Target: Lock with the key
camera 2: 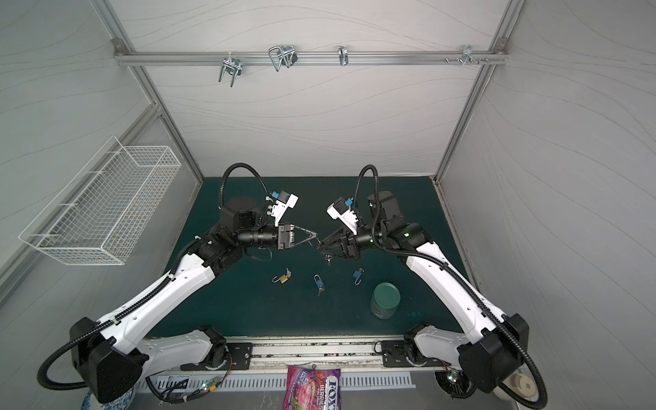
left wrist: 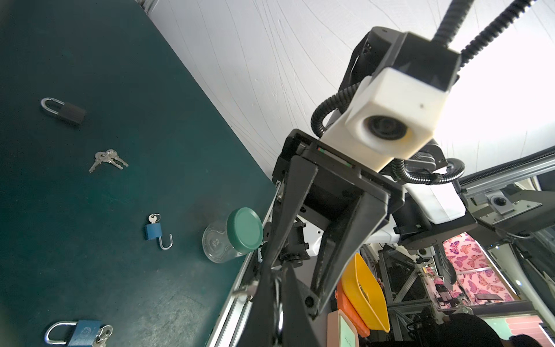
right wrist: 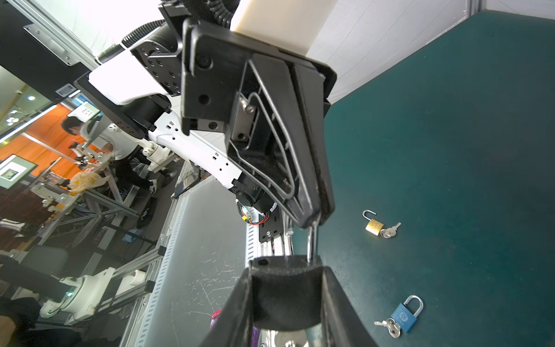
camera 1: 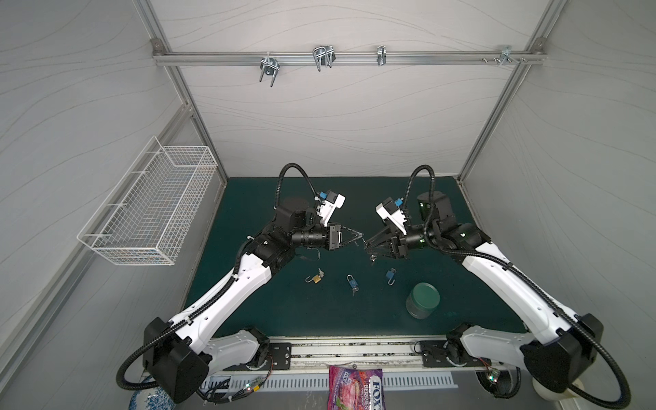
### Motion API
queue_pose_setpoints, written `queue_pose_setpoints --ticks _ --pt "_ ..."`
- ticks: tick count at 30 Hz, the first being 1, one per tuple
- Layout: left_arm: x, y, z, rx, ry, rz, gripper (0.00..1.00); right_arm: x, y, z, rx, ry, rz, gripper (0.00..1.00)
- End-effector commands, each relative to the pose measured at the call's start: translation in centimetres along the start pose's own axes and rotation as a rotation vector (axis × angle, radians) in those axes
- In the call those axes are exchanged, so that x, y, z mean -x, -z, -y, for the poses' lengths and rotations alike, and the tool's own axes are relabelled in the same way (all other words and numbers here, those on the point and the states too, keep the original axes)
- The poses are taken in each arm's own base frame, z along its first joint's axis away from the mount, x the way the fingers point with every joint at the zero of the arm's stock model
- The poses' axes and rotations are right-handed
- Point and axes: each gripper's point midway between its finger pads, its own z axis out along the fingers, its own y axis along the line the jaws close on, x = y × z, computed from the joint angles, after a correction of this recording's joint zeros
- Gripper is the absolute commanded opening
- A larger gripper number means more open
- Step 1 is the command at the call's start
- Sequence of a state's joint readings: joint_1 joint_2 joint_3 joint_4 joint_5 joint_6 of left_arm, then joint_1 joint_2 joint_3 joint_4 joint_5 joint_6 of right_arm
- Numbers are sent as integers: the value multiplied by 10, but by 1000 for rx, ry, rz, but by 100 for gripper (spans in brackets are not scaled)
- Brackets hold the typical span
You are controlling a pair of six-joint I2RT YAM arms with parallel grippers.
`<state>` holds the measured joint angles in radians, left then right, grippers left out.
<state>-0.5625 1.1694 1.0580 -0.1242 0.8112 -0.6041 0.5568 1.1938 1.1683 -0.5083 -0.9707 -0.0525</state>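
A black padlock (right wrist: 285, 294) is held in the air over the middle of the green mat (camera 1: 248, 198), with my right gripper (right wrist: 286, 270) shut on its body. Its silver shackle (right wrist: 312, 240) sticks out of the body, and my left gripper (right wrist: 315, 217) is shut on the shackle's far end. In both top views the left gripper (camera 1: 361, 237) (camera 2: 315, 237) and right gripper (camera 1: 369, 245) (camera 2: 321, 246) meet tip to tip. A small bunch of keys (camera 1: 372, 260) hangs under the lock. In the left wrist view my left gripper (left wrist: 277, 282) shows closed fingers.
On the mat lie an open brass padlock with keys (camera 1: 314, 279), a shut blue padlock with keys (camera 1: 351, 282), an open blue padlock (camera 1: 390, 275), and a green-lidded jar (camera 1: 422, 300). Another black padlock (left wrist: 64, 111) and loose keys (left wrist: 108, 159) lie farther back. A wire basket (camera 1: 149, 209) hangs on the left wall.
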Motion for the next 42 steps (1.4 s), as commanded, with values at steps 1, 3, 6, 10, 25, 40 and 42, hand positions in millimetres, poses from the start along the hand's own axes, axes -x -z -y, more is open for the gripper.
queue_pose_setpoints --ticks 1,3,6,10,25,40,42 --pt "28 11 30 -15 -55 79 0 22 10 -18 -13 123 27 13" --pt "35 16 40 -27 -71 105 0 29 13 -25 -21 161 43 33" --pt "46 24 56 -46 -85 146 0 42 20 -38 -51 243 96 61" --pt "58 35 77 -87 -99 207 0 64 36 -42 -176 341 279 70" --pt "78 56 122 -221 -88 325 0 101 40 -65 -249 469 485 62" --pt "77 51 124 -227 -84 311 0 98 31 -60 -239 441 448 38" --pt "76 49 124 -226 -83 305 0 97 30 -59 -239 435 445 37"
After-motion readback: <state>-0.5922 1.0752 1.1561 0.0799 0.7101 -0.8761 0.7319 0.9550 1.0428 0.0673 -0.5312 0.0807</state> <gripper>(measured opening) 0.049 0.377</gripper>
